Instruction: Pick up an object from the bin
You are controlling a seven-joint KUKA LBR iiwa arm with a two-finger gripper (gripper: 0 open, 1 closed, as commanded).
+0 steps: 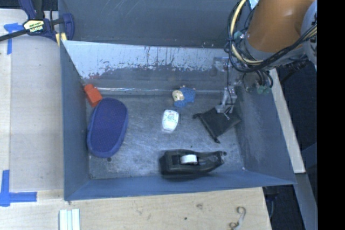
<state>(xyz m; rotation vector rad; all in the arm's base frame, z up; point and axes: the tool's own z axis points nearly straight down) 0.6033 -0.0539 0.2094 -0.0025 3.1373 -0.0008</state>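
Note:
My gripper hangs low at the right side of the bin, just over the upper edge of a flat black angular piece lying on the floor there. Whether it touches the piece I cannot tell. A black tape dispenser with a white roll lies along the front wall, below the black piece. A small white capsule-like thing lies left of the gripper, mid-bin. A little blue and yellow thing sits near the back wall.
A blue oval brush-like pad lies at the left wall, with a small orange block just behind it. The arm with its orange cover and cables stands over the bin's right rim.

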